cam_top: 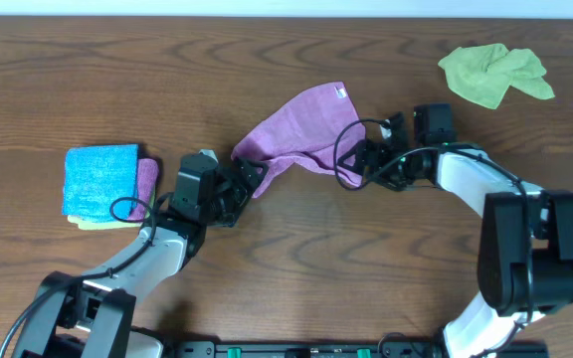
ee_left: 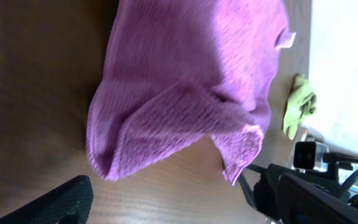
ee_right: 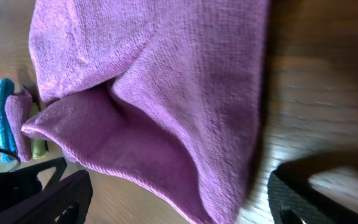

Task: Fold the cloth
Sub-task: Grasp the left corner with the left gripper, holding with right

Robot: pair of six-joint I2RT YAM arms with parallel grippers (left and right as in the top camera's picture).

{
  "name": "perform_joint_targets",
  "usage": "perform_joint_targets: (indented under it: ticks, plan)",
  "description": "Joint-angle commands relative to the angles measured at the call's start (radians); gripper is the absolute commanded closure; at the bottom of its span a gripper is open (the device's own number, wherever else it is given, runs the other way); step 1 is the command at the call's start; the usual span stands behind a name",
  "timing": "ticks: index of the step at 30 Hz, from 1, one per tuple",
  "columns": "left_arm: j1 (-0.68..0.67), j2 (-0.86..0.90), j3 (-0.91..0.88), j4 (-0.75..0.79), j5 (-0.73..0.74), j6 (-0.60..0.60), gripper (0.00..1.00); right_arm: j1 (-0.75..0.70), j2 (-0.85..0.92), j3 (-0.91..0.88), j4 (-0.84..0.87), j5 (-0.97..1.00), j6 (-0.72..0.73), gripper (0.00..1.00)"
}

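Note:
The cloth (cam_top: 301,129) is a purple-mauve towel lying rumpled in the middle of the table, its small white tag (cam_top: 342,93) at the far edge. My left gripper (cam_top: 250,179) is open at the cloth's near-left corner, with the cloth between its jaws (ee_left: 179,205). My right gripper (cam_top: 358,164) is at the near-right corner. In the right wrist view the cloth (ee_right: 166,81) hangs down into the gap of my right gripper (ee_right: 185,205), whose fingers (ee_right: 61,199) stand wide apart on either side of that corner.
A folded bright blue cloth (cam_top: 100,181) tops a small stack at the left, with a mauve cloth (cam_top: 147,179) showing under it. A crumpled lime-green cloth (cam_top: 493,74) lies at the far right. The table (cam_top: 296,249) is dark wood.

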Motion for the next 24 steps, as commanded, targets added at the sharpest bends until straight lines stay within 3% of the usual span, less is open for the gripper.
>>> perform_joint_targets:
  ticks: [1,4,15,24]
  plan:
    - [0.019,0.011,-0.001,0.028,-0.032,0.034,0.05,0.03,0.047,-0.031,0.015,0.009,0.049,0.11]
    - [0.023,0.011,-0.001,0.034,-0.058,0.034,0.05,0.036,0.058,-0.033,0.026,0.025,0.054,0.13]
    - [0.021,0.073,0.019,0.124,-0.114,0.034,0.0,0.037,0.058,-0.033,0.03,0.068,0.065,0.44]
    - [0.018,0.228,0.156,0.124,-0.048,0.042,0.0,0.036,0.058,-0.033,0.028,0.067,0.073,0.49]
